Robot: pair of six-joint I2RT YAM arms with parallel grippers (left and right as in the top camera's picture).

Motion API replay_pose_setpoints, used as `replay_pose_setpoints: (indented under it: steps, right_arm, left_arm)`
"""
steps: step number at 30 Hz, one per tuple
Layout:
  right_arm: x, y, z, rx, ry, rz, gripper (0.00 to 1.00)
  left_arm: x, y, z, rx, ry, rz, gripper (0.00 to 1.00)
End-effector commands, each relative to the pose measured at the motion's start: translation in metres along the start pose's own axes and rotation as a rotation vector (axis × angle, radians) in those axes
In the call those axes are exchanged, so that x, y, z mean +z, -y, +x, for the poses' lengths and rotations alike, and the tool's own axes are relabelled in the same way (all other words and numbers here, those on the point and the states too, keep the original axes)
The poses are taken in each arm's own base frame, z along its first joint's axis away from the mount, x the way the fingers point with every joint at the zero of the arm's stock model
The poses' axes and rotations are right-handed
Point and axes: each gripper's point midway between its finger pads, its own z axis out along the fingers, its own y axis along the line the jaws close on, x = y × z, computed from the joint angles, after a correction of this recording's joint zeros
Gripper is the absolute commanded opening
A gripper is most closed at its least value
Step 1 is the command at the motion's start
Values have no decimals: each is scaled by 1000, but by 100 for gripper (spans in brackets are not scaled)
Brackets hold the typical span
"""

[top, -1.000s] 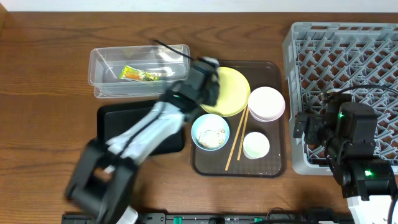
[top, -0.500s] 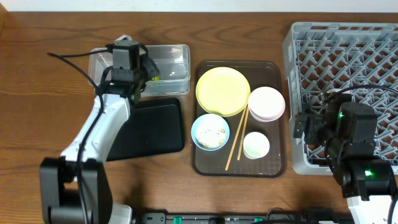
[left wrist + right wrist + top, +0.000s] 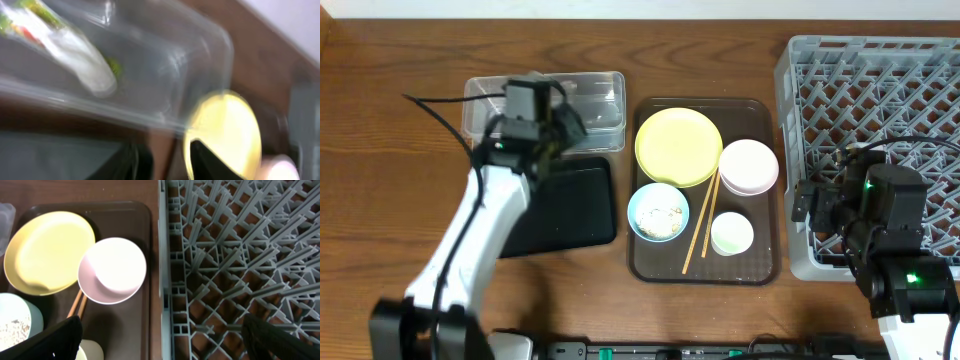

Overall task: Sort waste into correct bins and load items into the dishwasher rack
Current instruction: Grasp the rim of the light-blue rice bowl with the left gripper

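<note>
The green-and-orange wrapper with white paper (image 3: 65, 55) lies inside the clear tub (image 3: 605, 95); in the overhead view my left arm hides it. My left gripper (image 3: 560, 130) hovers over the tub's front edge beside the black tray (image 3: 570, 210), and its fingers (image 3: 167, 165) are open and empty. The yellow plate (image 3: 678, 147), pinkish-white bowl (image 3: 749, 166), light blue bowl (image 3: 658, 212) holding rice scraps, white cup (image 3: 732, 234) and chopsticks (image 3: 700, 222) sit on the brown tray. My right gripper (image 3: 162, 345) is open and empty over the left edge of the grey rack (image 3: 880, 110).
The brown serving tray (image 3: 760, 270) lies between the bins and the rack. The rack (image 3: 240, 255) fills the right side up to the table's edge. Bare wooden table shows at the far left and along the front.
My left arm swung from beside the yellow plate to above the clear tub, then shifted slightly toward the front. The right arm has not moved.
</note>
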Motion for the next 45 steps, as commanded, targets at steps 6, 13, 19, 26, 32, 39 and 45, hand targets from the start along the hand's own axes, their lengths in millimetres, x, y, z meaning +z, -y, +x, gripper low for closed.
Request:
replay_pose_setpoints:
  steps: [6,13,19,26,32,39,45]
  right_arm:
    - [-4,-3,-5,2,16,-9,99]
    - [-4,-3,-5,2,13,-8,99]
    - [-4,-3,-4,2,12,-8,99]
    - [-4,-3,-4,2,9,-8,99]
    - [-4,-3,-3,2,7,-8,99]
    - [-4,-3,-3,2,6,-7,99]
    - [-4,-3,-3,2,6,-7,99]
  left_arm:
    - [0,61,107,397,-199,21,40]
    - [20,92,173,590,-237,14,40]
    - [50,89,221,660,-327,-15,40]
    - [70,77,245,694,-381,-56,39]
    - [71,68,250,700,-411,-84,19]
    - [65,68,251,698,-424,-82,6]
    - [36,88,238,673,-405,9,6]
